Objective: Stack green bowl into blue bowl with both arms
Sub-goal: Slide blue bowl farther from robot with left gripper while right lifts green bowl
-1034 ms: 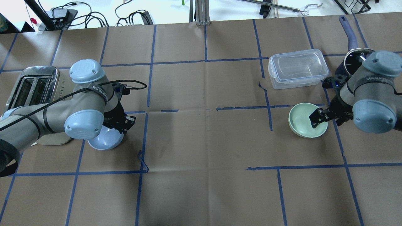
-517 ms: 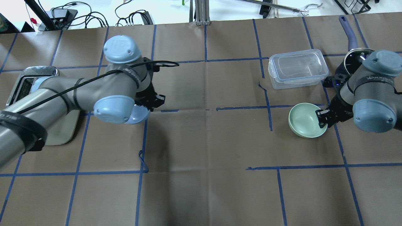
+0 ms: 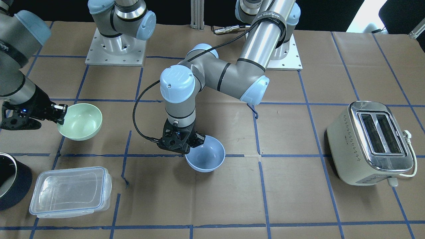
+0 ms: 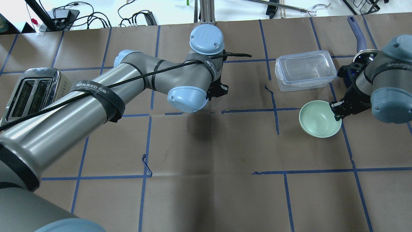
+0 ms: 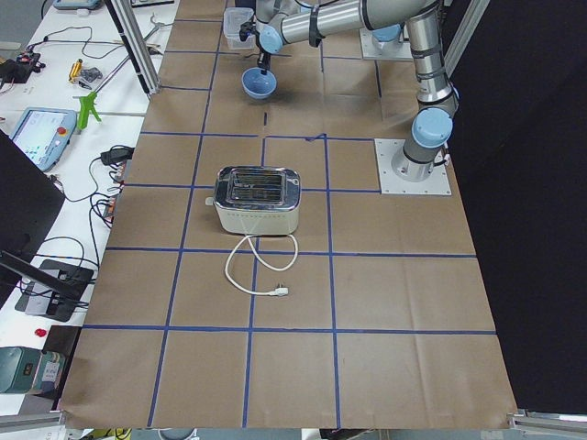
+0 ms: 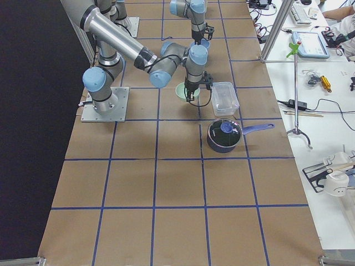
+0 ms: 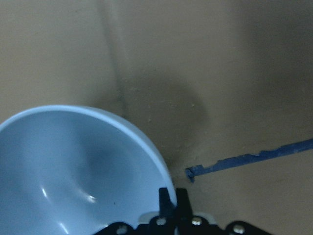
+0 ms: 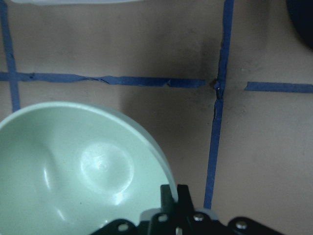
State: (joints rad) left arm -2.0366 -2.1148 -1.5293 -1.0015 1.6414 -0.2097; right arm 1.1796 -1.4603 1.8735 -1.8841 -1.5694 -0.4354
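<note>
At mid-table, about halfway between the left and right edges, my left gripper (image 3: pixel 196 139) is pinched narrow on the rim of the small round pale periwinkle-blue bowl (image 3: pixel 206 156), one finger inside and one outside. The bowl reads as off the paper, since the wrist view shows its shadow offset on the table. A second ago it sat by the left edge next to the cream-and-chrome two-slot toaster (image 3: pixel 371 142); I've swung it to centre since. It's the receiver, so my judgement is it's nearly staged and wants setting down next.

Toward the right edge, my right gripper (image 4: pixel 335 110) is clamped narrow on the rim of the small round pale mint-green bowl (image 4: pixel 318 120). A second ago a finger reached further into that bowl. Now it's back at the rim, and the bowl has shifted slightly toward the far edge. It's clear of the table. The bowls are well apart and stacking hasn't begun.

Containers:
- Both bowls are empty.
- Clear rectangular plastic container (image 4: pixel 304 70), lid on, toward the far right corner, just beyond the green one. Nothing visible inside.
- Dark lidded saucepan (image 6: pixel 219 145) at the right edge. Can't tell its contents.
</note>
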